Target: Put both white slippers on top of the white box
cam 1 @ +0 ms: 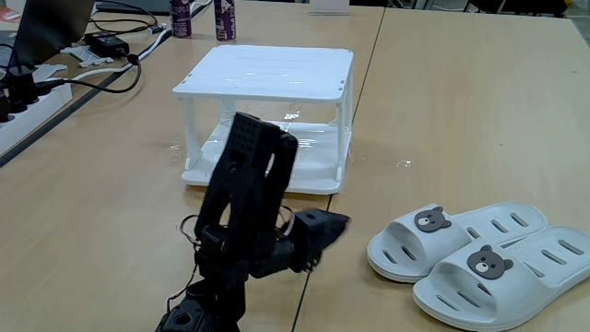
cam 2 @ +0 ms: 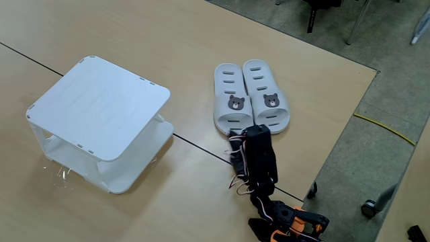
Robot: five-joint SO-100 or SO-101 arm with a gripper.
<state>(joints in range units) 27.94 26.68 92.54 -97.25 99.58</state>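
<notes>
- Lying side by side and touching on the wooden table (cam 1: pixel 461 120), the white slippers (cam 1: pixel 479 251) (cam 2: pixel 250 97) both rest flat, soles down, well apart from the white box (cam 1: pixel 267 74) (cam 2: pixel 101 107).
- Each is a pale foam slide with a slotted footbed and a brown bear-face badge on its strap.
- Their long axes run parallel; in the fixed view from above, the strap ends face the arm and the heels point away from it.
- The gripper (cam 1: pixel 332 224) (cam 2: pixel 236 138) sits just short of the nearer slipper's toe end, so the coming reach looks short and straight ahead.
- Its fingers are shut; they are dark and blurred.
- The box top is bare.
</notes>
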